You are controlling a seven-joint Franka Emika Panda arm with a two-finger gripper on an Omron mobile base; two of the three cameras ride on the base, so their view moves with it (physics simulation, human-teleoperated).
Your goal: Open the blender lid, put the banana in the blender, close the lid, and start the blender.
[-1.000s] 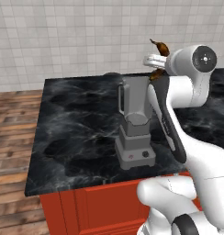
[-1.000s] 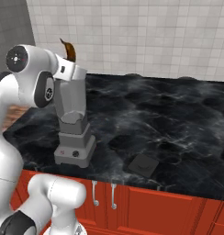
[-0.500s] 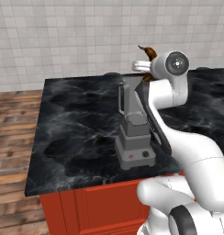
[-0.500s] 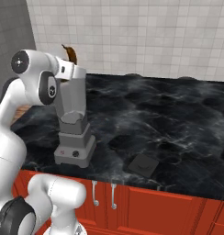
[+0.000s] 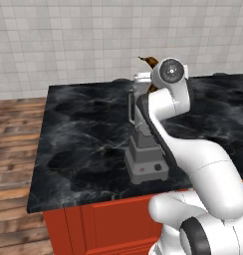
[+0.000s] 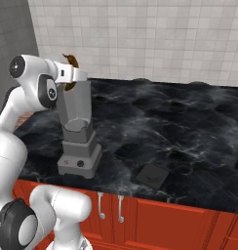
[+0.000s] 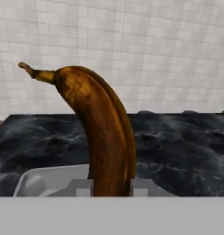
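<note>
Up above the open rim of the tall grey blender [image 6: 78, 132], the two-finger gripper [image 7: 112, 187] pinches a curved brown-orange banana [image 7: 98, 133] — its lower end sticking out below the jaws. Much of the jar sits behind the white arm in the left base view. Meanwhile the flat black blender lid [image 6: 152, 176] lies on the dark marble counter [image 6: 189, 132] — near edge, right of the base.
</note>
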